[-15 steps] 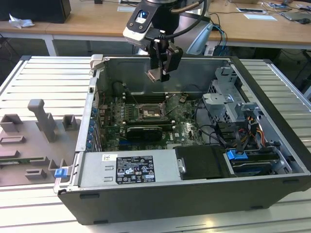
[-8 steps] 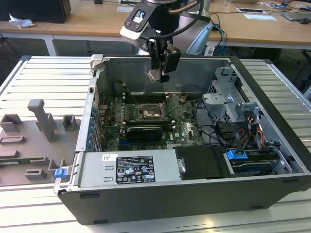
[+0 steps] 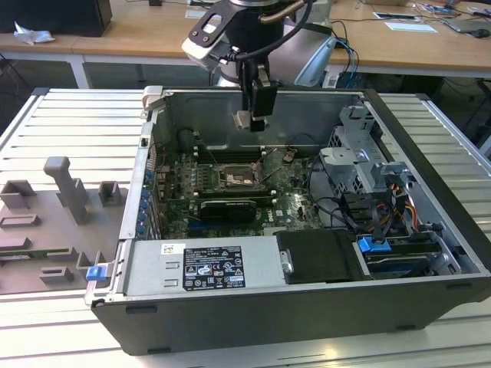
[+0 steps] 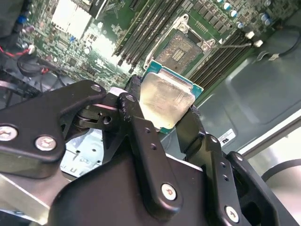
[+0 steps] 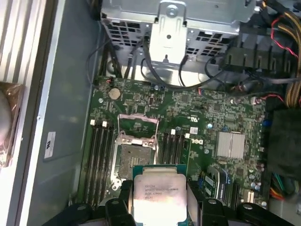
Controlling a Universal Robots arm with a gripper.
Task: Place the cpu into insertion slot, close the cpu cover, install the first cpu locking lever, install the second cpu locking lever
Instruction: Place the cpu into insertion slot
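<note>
The jaws grip the cpu point(image 4: 167, 101) by two opposite edges, its metal top facing the second wrist view. We hold it in the air above the green board point(image 5: 197, 108), not touching the insertion slot point(image 5: 133, 159). The cpu cover point(image 5: 137, 126) stands raised inside the computer case point(image 3: 430, 192).

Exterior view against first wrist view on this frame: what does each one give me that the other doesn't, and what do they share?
Exterior view: the arm hanging over the open computer case, with its labelled power supply box and a grey fixture tray on the exterior view's left. First wrist view: the cpu cover raised off the insertion slot, plus a coin battery. Both: the hand shut on the cpu above the green board, cpu not yet in the slot.
</note>
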